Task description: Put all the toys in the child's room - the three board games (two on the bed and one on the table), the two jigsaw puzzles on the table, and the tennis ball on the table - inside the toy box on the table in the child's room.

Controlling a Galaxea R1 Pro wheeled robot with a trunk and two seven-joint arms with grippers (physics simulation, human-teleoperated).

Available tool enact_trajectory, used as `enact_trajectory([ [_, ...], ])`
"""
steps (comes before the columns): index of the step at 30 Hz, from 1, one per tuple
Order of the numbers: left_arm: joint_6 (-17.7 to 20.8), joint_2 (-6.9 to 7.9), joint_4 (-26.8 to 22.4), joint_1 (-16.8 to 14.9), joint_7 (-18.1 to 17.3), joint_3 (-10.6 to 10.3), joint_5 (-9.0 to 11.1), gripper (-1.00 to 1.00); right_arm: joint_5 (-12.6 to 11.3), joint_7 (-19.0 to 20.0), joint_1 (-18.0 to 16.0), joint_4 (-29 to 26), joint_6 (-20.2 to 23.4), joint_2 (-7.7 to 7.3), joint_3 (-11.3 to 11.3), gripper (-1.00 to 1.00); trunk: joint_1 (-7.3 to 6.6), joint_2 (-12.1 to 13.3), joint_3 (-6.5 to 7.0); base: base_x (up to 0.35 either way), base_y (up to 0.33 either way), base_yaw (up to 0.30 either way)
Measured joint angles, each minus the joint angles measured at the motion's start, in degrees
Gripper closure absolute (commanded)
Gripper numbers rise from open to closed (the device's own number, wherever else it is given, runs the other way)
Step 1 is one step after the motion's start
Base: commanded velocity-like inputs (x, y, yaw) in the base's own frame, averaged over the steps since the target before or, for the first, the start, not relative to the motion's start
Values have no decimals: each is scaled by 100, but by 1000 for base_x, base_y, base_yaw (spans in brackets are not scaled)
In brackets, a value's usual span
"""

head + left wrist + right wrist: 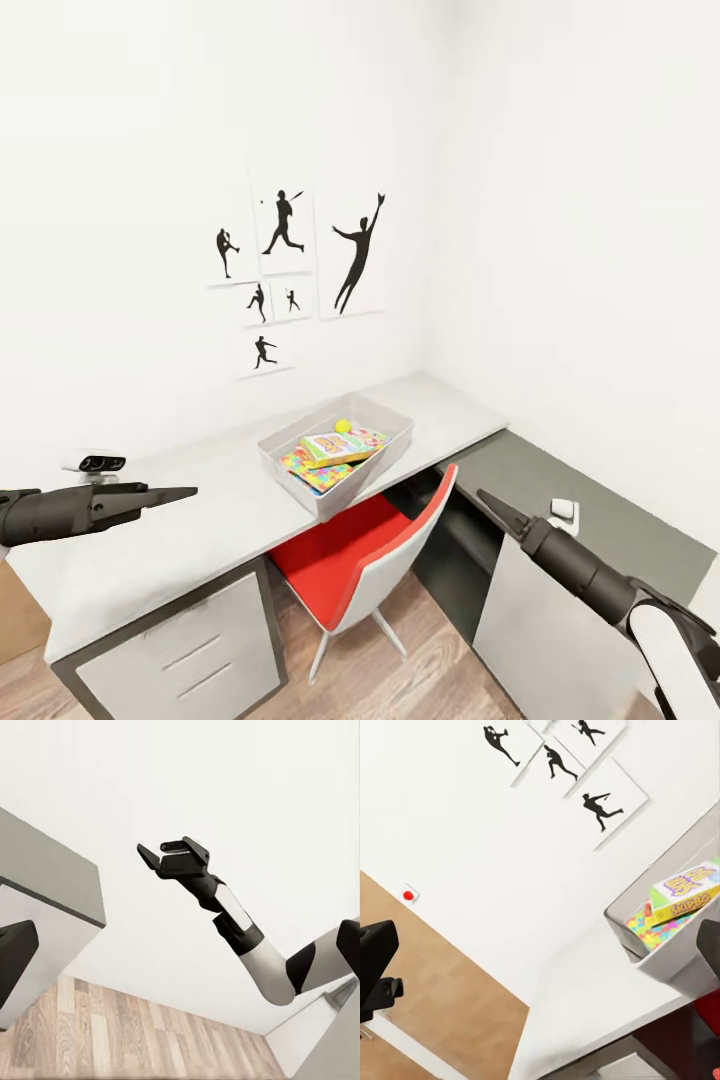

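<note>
The light grey toy box [375, 478] stands on the pale table [170, 545] below the sports pictures. Inside it lie a colourful board game [338, 448], a multicoloured jigsaw puzzle [312, 472] under it, and the tennis ball [343, 426] at the back. The right wrist view shows the toy box [664, 958] with a board game [690, 891] lying on the jigsaw puzzle [649, 934]. My left gripper [185, 492] hovers open and empty over the table, left of the box. My right gripper [487, 499] [166, 849] is open and empty, right of the box and the chair.
A red and white chair [375, 560] is tucked under the table in front of the box. A lower dark grey surface [610, 525] runs along the right wall. A small black camera [100, 463] sits on my left arm, over the table's left. Drawers [185, 660] are below.
</note>
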Motion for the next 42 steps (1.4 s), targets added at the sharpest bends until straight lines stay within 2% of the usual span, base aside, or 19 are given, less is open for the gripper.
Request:
enact_trajectory([
  [29,0,2,2,-3,1,11,1,-100,-15,0,0,-1,3,-8,-13,-100,1,-7,105,-195,148,-258],
  [42,0,3,4,-3,1,22,1,-100,-33,0,-3,7,3,-7,-15,-100,0,-10,152,-38,150,-258],
])
